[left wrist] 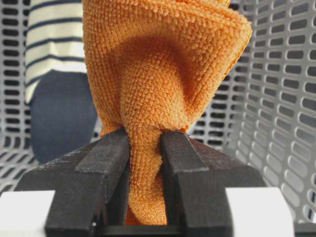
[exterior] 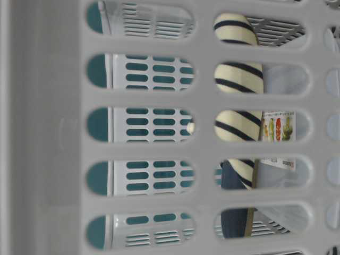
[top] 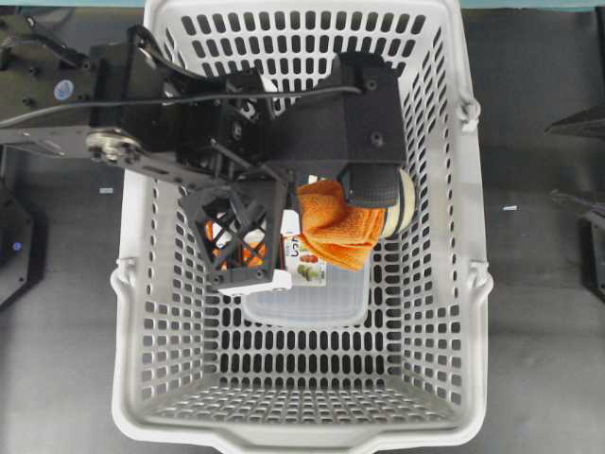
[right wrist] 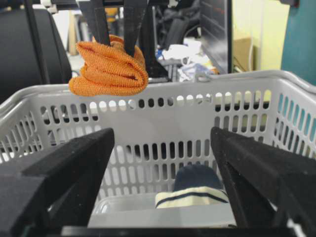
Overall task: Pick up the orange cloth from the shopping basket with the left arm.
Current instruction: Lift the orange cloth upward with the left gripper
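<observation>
Black fingers (left wrist: 111, 163) of the left gripper (left wrist: 144, 148) sat closest to the left wrist camera, clamped tight on a bunched fold of the orange cloth (left wrist: 163, 74), which filled most of that view. Behind it: the navy and cream striped slipper (left wrist: 54, 79) on the left and the slotted wall of the shopping basket (left wrist: 281, 98) on the right. Overhead, the left arm (top: 189, 123) reached in from the left across the basket rim (top: 473, 284), and the cloth (top: 336, 225) hung beside its lattice frame, over the middle of the basket. The arm's body covered most of the slipper (top: 402, 203); only a cream edge showed just right of the cloth. Below the cloth lay a clear plastic container (top: 302, 298) with a printed label (top: 307, 260) on the basket floor. From the right wrist camera, the cloth (right wrist: 111, 71) was up at rim height, pinched between two dark fingers, with the slipper toe (right wrist: 195, 190) and container low inside the basket (right wrist: 197, 108). The right gripper (right wrist: 163, 163) had its jaws spread wide apart, holding nothing, outside the basket wall. Table-level view was mostly blocked by the basket wall (exterior: 48, 133); the slipper (exterior: 236, 106) and label (exterior: 277, 126) showed through the slots, no cloth visible there.
</observation>
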You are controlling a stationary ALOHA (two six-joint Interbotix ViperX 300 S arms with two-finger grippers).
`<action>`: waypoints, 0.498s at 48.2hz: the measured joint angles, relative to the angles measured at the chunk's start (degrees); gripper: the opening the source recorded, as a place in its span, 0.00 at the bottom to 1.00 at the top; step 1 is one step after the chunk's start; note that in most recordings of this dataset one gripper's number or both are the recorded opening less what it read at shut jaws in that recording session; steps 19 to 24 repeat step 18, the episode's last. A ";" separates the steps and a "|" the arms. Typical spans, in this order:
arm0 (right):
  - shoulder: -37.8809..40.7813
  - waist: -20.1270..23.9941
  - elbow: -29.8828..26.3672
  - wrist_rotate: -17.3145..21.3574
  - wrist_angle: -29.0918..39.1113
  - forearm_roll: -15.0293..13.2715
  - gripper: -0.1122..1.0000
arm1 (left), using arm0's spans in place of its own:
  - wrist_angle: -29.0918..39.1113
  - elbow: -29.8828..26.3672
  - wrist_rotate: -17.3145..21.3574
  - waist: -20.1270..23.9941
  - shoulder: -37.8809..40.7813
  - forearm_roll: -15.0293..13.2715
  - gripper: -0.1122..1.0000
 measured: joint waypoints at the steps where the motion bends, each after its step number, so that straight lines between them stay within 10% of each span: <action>1: 0.00 0.00 0.00 0.00 0.00 0.09 0.78 | 0.00 0.09 0.00 0.00 0.00 0.09 0.24; 24: 0.00 -0.09 0.00 0.00 1.41 0.09 0.78 | 0.09 1.05 0.00 -0.09 0.00 0.09 0.24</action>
